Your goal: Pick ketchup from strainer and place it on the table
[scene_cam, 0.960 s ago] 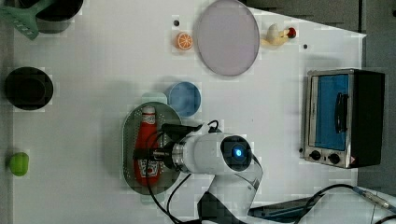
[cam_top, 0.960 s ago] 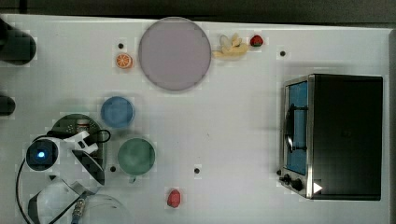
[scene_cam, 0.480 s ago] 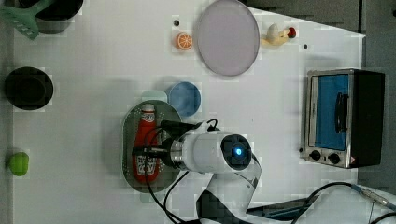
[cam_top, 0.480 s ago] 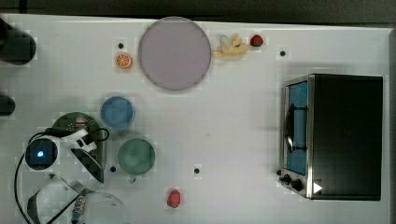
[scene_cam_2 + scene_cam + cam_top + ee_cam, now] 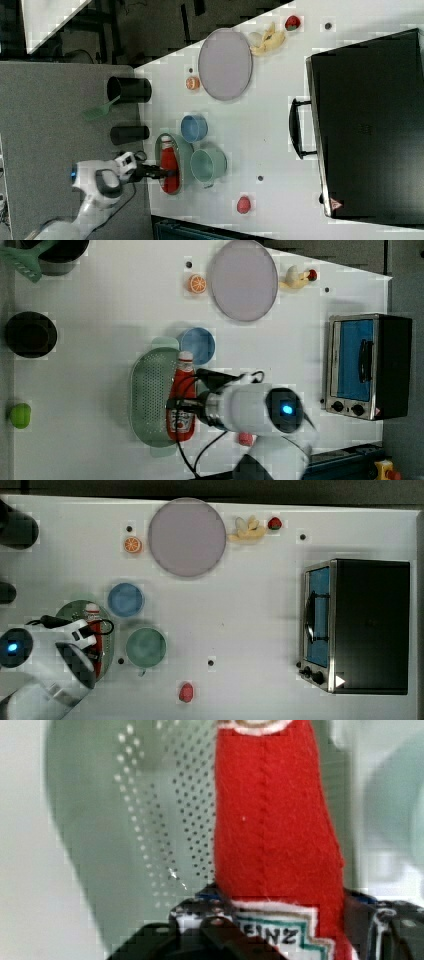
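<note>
The ketchup (image 5: 182, 387) is a red bottle with a white cap, held lengthwise just above the right side of the strainer (image 5: 147, 395) in the left view. My gripper (image 5: 181, 406) is shut on it at the label, and the wrist view shows a dark finger (image 5: 210, 932) on each side of the ketchup (image 5: 275, 820). Behind it lies the pale green strainer (image 5: 100, 820) with its perforated floor. In the top view the arm covers most of the ketchup (image 5: 92, 614) and of the strainer (image 5: 70, 611). The white table (image 5: 250, 630) spreads around them.
A blue bowl (image 5: 125, 600) and a green bowl (image 5: 145, 647) stand close beside the strainer. A red fruit (image 5: 185, 692) lies near the front edge. A grey plate (image 5: 186, 536), an orange slice (image 5: 132, 544) and a toaster oven (image 5: 360, 625) sit farther off.
The ketchup has come up off the strainer's floor in my gripper and shifted toward the left view's right. The arm has risen with it.
</note>
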You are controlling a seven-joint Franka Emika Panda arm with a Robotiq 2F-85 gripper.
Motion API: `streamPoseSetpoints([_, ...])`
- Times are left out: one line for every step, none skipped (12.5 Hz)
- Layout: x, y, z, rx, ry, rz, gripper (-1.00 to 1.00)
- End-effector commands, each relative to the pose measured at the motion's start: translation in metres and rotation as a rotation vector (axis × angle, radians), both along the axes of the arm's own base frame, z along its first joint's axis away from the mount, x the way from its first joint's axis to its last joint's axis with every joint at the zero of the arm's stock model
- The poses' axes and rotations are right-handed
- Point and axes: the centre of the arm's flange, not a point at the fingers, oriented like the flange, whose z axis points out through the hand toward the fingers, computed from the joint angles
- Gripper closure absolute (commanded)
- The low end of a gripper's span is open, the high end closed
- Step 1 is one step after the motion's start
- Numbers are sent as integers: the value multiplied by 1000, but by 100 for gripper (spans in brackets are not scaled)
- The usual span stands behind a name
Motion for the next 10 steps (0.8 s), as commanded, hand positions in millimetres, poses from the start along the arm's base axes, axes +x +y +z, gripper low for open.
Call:
streamPoseSetpoints([19,1,84,41,-72,-39,-25])
streamPoseSetpoints([29,-14,99,25,-76,-1,-25])
streamPoseSetpoints([41,-33,111,10,-82,26,-25])
streamPoseSetpoints([55,-55,121,-3,-86,34,-25])
streamPoseSetpoints([70,-80,129,-11,-92,33,-25])
streamPoseSetpoints([85,-109,134,-15,-101,22,-25])
streamPoseSetpoints([99,-140,136,-18,-107,11,-25])
streamPoseSetpoints([112,-171,137,-20,-110,-7,-25])
streamPoseSetpoints([122,-202,135,-24,-108,-27,-25])
streamPoseSetpoints([129,-232,132,-28,-104,-44,-25])
